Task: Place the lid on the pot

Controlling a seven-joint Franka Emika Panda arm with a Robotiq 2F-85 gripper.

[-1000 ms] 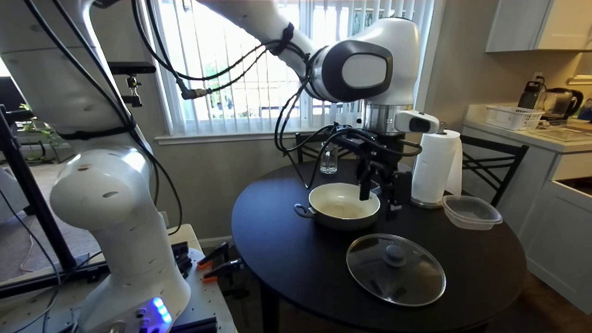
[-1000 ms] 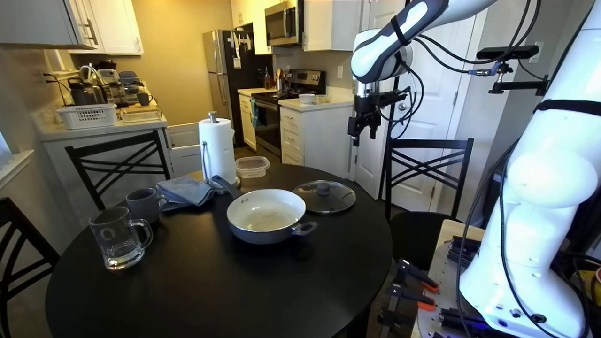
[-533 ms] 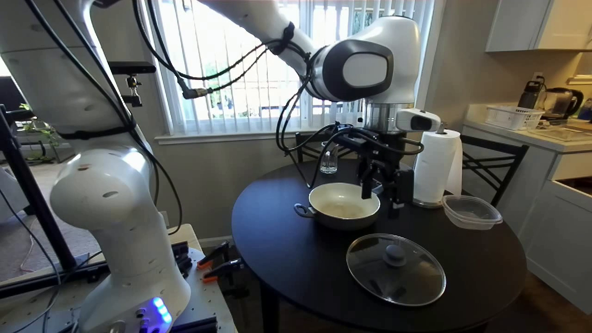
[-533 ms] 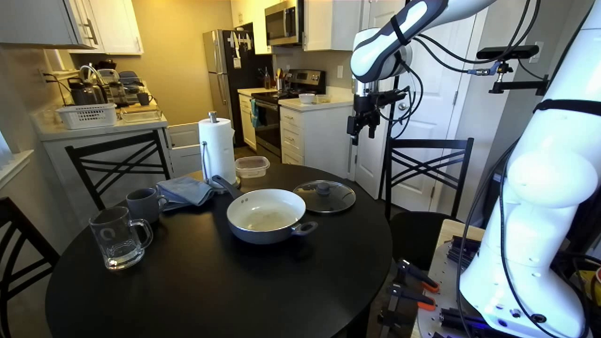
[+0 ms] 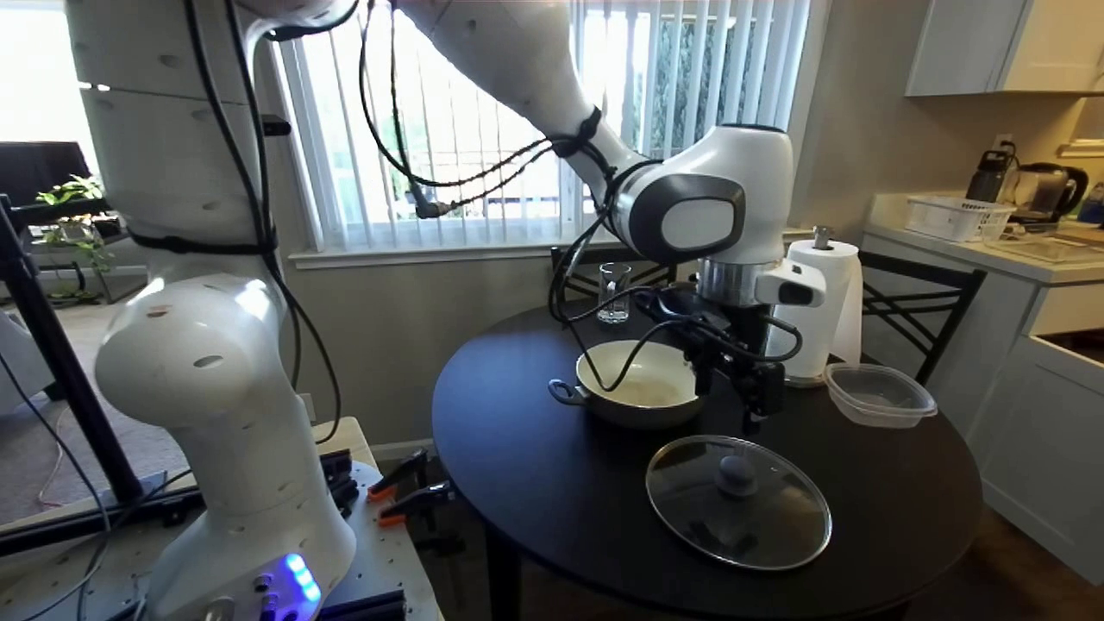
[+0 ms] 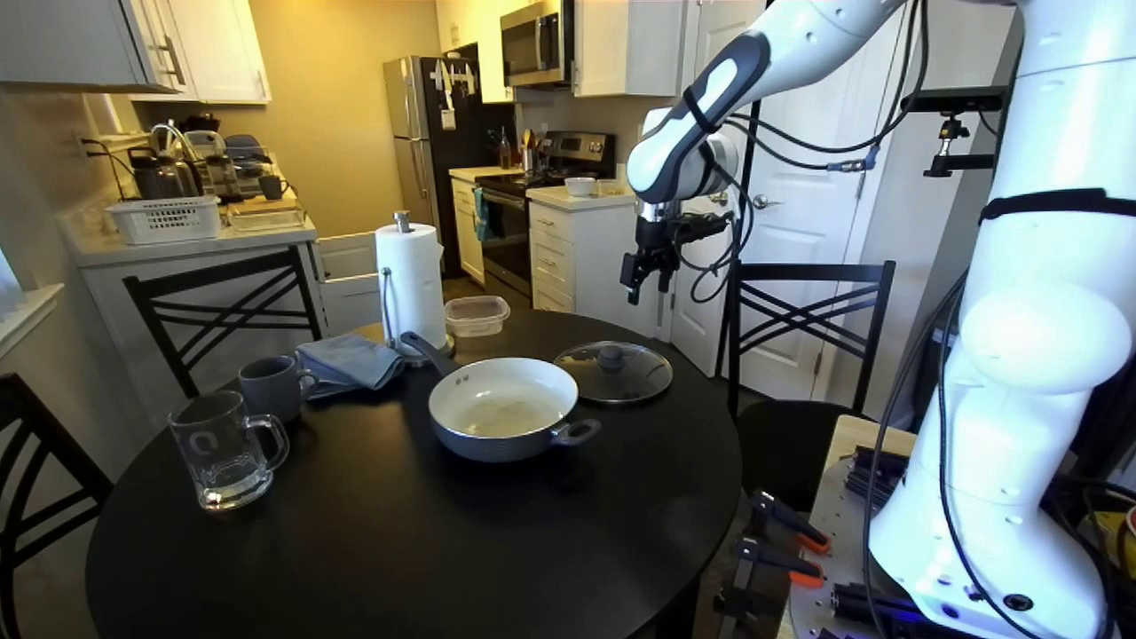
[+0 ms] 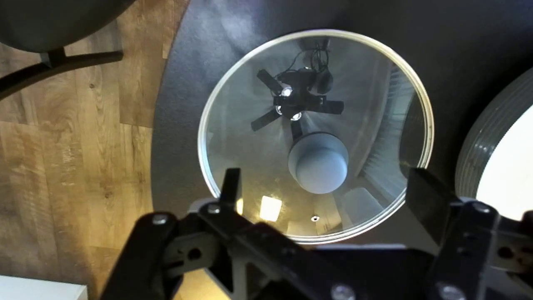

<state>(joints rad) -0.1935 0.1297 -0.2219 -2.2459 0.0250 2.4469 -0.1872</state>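
The glass lid (image 5: 776, 526) with its metal rim lies flat on the dark table, its grey knob (image 7: 321, 171) facing up. Beside it stands the pot (image 6: 499, 448), uncovered, cream inside, with a loop handle (image 6: 577, 432) and a longer handle (image 6: 428, 351). My gripper (image 6: 649, 291) hangs in the air above the lid's side of the table, touching nothing. In the wrist view the gripper (image 7: 325, 171) is open, its fingers (image 7: 231, 185) wide apart, with the knob seen between and slightly beyond them. The pot's edge (image 7: 479, 154) shows at the right there.
A paper towel roll (image 5: 815, 302) and a clear plastic container (image 5: 875, 398) stand near the pot. On the table are also a glass mug (image 6: 222, 457), a grey mug (image 6: 271, 389) and a blue cloth (image 6: 351, 362). The table's rounded edge (image 7: 160, 137) passes close to the lid.
My arm has come down, bringing the open gripper lower; in an exterior view it also shifts left. The lid and the pot stay where they were.
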